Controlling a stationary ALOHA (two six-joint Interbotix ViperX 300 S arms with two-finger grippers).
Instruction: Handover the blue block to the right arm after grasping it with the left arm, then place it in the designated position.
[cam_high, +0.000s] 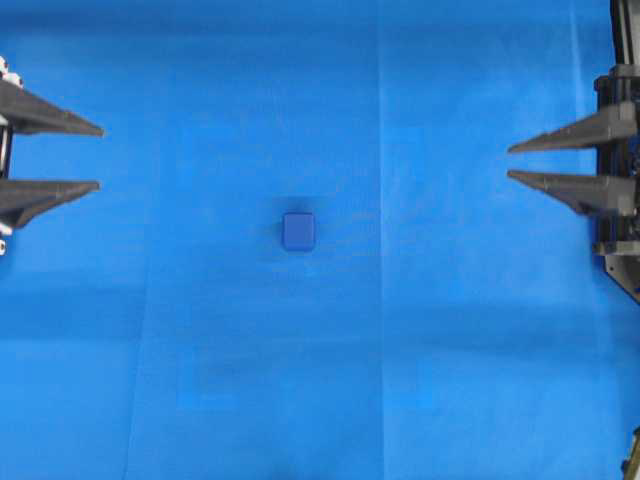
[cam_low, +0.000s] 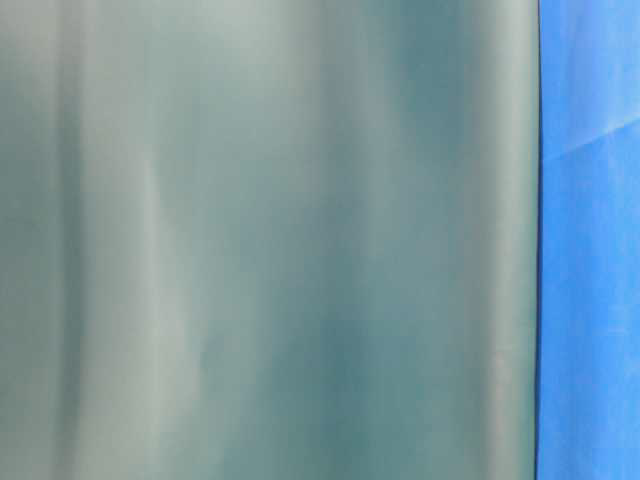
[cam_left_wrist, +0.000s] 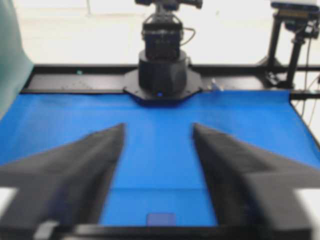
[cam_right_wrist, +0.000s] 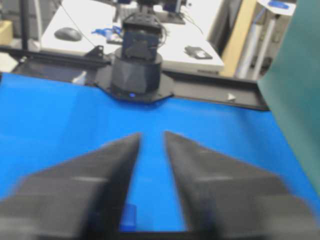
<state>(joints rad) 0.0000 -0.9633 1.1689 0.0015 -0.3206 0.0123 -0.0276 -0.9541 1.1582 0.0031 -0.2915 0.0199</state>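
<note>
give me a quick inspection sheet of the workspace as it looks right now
surface: blue cloth covers the table, flat, with faint fold lines.
job's things: blue block sits alone near the middle of the cloth, between the two arms, touched by neither.
clutter: nothing seen on the cloth.
grippers: left claw open and empty at the left edge; right claw open with a narrower gap, empty, at the right edge.
cables: a few run down the black stand beyond the table.
surroundings: a grey-green sheet fills most of the table-level view; a desk with a mouse stands behind the table.
</note>
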